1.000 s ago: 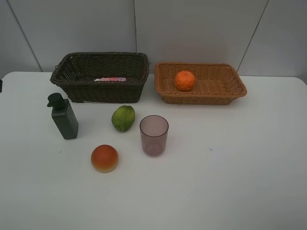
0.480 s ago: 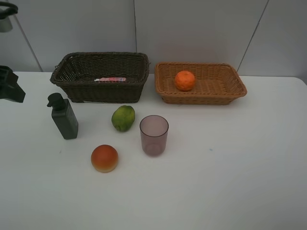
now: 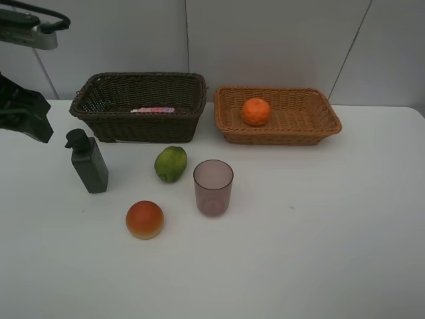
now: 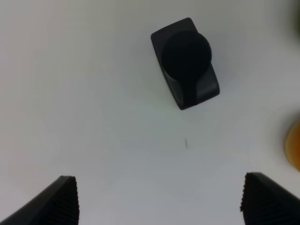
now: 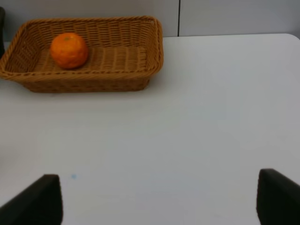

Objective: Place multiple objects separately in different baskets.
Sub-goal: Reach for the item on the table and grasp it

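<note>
The dark green pump bottle (image 3: 88, 163) stands on the table at the left; the left wrist view shows it from above (image 4: 186, 62). My left gripper (image 3: 30, 116) hovers up and left of it, open and empty (image 4: 159, 192). The green fruit (image 3: 170, 163), purple cup (image 3: 213, 187) and peach-like fruit (image 3: 145, 219) sit mid-table. The pink bottle (image 3: 153, 109) lies in the dark brown basket (image 3: 139, 77). The orange (image 3: 255, 111) lies in the tan basket (image 3: 329, 119). My right gripper (image 5: 159, 197) is open and empty, out of the high view, facing the tan basket (image 5: 157, 42) and the orange (image 5: 69, 50).
The two baskets stand side by side at the back of the white table (image 3: 319, 226), against a grey wall. The peach-like fruit's edge shows in the left wrist view (image 4: 294, 145). The left arm's upper part (image 3: 26, 23) is at the top left corner.
My left arm has come into the high view from the left edge and moved right, toward the pump bottle. The objects have not moved.
</note>
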You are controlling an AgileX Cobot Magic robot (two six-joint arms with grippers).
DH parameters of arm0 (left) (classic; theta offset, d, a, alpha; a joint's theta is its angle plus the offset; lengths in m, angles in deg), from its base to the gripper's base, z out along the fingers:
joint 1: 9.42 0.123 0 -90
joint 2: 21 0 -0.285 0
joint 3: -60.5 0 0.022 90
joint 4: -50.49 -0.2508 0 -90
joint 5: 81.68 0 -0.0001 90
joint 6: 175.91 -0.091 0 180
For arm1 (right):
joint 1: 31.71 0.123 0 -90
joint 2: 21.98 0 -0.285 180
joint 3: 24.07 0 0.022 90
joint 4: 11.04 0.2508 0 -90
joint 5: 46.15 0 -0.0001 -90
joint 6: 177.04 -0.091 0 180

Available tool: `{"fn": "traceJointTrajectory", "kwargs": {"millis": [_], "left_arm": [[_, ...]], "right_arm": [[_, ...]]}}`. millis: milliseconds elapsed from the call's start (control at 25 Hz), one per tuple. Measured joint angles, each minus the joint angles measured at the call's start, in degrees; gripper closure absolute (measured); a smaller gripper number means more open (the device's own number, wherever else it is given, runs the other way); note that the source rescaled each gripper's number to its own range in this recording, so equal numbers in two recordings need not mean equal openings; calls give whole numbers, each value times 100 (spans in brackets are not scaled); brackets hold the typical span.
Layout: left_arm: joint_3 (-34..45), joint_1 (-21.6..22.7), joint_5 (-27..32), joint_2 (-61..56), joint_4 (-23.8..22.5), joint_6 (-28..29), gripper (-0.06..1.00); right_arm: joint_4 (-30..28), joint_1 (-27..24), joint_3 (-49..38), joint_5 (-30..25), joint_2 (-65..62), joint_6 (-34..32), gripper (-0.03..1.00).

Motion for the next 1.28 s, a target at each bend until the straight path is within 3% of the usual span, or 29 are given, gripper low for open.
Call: {"fn": "traceJointTrajectory", "kwargs": {"millis": [440,600,880,1280], "left_arm": [[-155,-108,75,611,-12,94,4],[-155,-108,20,844,27,590,4],[-179,-108,-601,1355,102,1268,4],[-283,-108,-1175,2014,132,1507,4]], "right_arm": [[0,0,0,2,0,0,17],[0,0,0,2,0,0,17],[0,0,0,2,0,0,17],[0,0,0,2,0,0,17]]}}
